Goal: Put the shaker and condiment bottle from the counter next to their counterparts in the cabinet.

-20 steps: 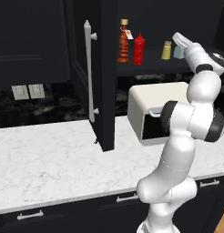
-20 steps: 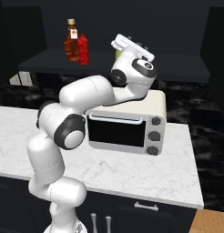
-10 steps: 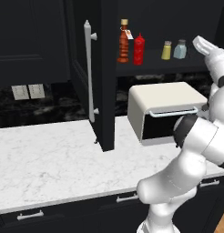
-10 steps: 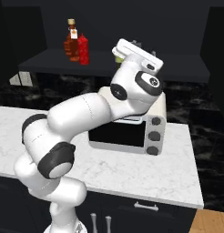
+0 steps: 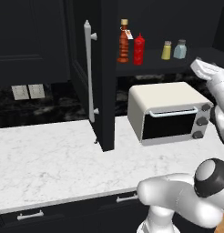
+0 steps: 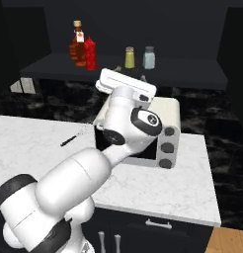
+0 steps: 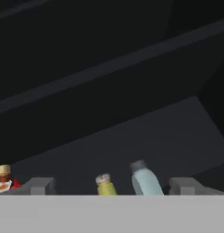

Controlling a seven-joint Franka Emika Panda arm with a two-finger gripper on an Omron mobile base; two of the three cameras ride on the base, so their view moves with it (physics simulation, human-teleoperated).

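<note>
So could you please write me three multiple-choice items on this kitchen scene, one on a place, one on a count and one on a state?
1. Where does the pale blue-grey shaker stand?
A. On the marble counter
B. On the cabinet shelf, beside the yellowish shaker
C. On top of the toaster oven

2. How many containers stand on that shelf?
A. Two
B. Three
C. Four

3. How is the hand?
A. Open and empty
B. Shut on a shaker
C. Shut on a bottle

Answers: 1 B, the two shakers stand side by side on the shelf. 2 C, the condiment bottle, the red squeeze bottle and both shakers are there. 3 A, the fingers stand wide apart with nothing between them.
</note>
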